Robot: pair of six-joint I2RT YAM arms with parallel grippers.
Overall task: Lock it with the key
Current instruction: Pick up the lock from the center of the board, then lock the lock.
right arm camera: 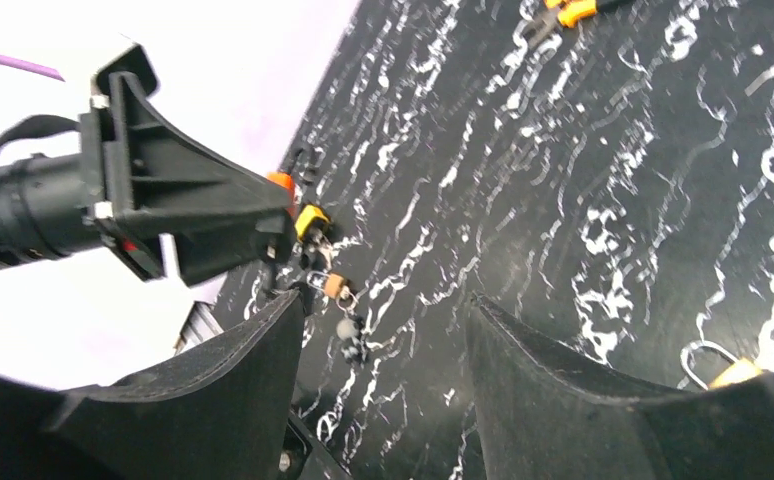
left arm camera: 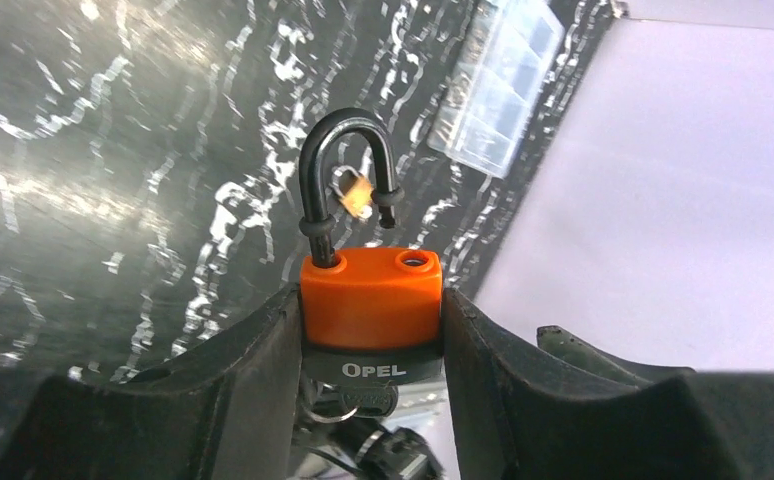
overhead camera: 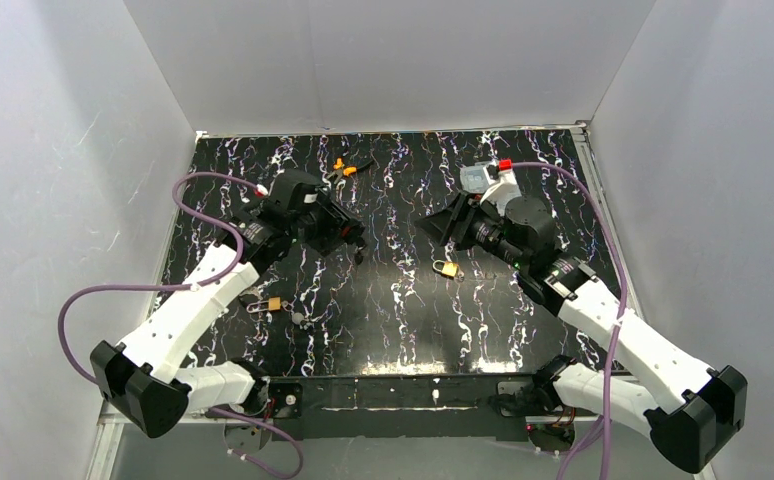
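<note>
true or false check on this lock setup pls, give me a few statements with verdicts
1. The left pincer grips an orange padlock. True.
2. The padlock's shackle is snapped shut. False: one leg stands out of its hole.
3. The right pincer holds a brass padlock. False: that pincer is open and empty, and the brass padlock lies on the table.
4. Orange-handled pliers lie near the table's far edge. True.

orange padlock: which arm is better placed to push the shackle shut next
Right, probably. The left gripper is shut on the orange padlock, whose shackle stands open, so it is busy. The right gripper is open, empty and facing it.
</note>
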